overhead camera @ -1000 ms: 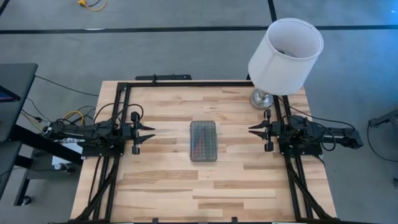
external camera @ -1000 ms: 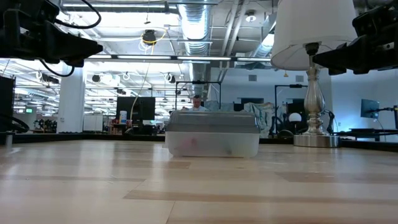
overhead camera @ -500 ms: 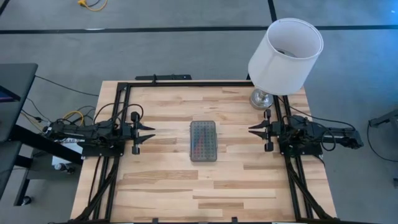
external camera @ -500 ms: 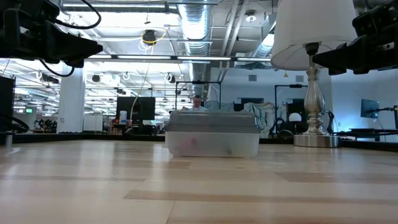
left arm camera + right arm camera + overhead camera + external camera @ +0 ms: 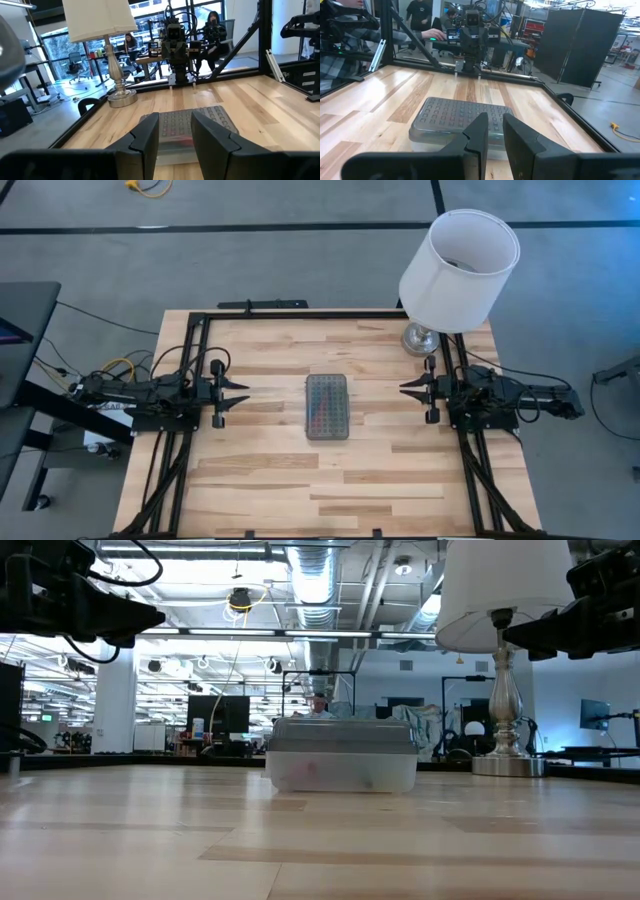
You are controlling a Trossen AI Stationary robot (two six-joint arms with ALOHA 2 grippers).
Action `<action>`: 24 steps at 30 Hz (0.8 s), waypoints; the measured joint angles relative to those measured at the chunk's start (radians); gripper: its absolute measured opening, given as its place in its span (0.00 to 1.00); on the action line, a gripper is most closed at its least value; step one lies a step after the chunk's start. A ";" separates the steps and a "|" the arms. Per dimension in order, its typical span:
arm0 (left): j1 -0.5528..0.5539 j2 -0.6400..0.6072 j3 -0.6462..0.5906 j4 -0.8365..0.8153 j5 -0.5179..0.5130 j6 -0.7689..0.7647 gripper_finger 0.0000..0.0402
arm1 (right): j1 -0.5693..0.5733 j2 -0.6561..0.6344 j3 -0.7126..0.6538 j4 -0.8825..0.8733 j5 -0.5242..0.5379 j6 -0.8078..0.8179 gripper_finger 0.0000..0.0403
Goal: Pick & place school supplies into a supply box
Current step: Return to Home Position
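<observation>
Pale butcher-block table [image 5: 270, 480], framed by black rails, carries the supply box [image 5: 327, 406] at its middle. The box lies flat with its grey grid-textured lid shut. From the low view, faint pink and green shapes show through its clear wall [image 5: 342, 755], too blurred to name.

The left gripper [image 5: 243, 393] hangs at the table's left edge, well apart from the box and pointing toward it. Its fingers [image 5: 147, 135] are parted by a modest gap and hold nothing; the box [image 5: 176, 122] shows through that gap. The right gripper [image 5: 404, 391] faces it from the opposite edge, equally clear of the box. Its fingers [image 5: 479, 131] are narrowly parted and empty, with the lid [image 5: 445, 117] beyond them.

A table lamp [image 5: 458, 260] with a white shade stands at the far right corner, just behind the right arm. Beyond the table, the wrist views show an open workshop with seated people [image 5: 131, 42].
</observation>
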 joint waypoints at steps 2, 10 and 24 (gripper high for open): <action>0.000 0.000 0.000 0.000 0.000 -0.010 0.27 | 0.000 0.000 0.000 0.000 0.000 0.000 0.13; 0.000 0.000 0.000 0.000 0.000 0.000 0.27 | 0.000 0.000 0.000 0.000 0.000 0.000 0.13; 0.000 0.000 0.000 0.000 0.000 -0.011 0.27 | 0.000 0.000 0.000 0.000 0.000 0.000 0.13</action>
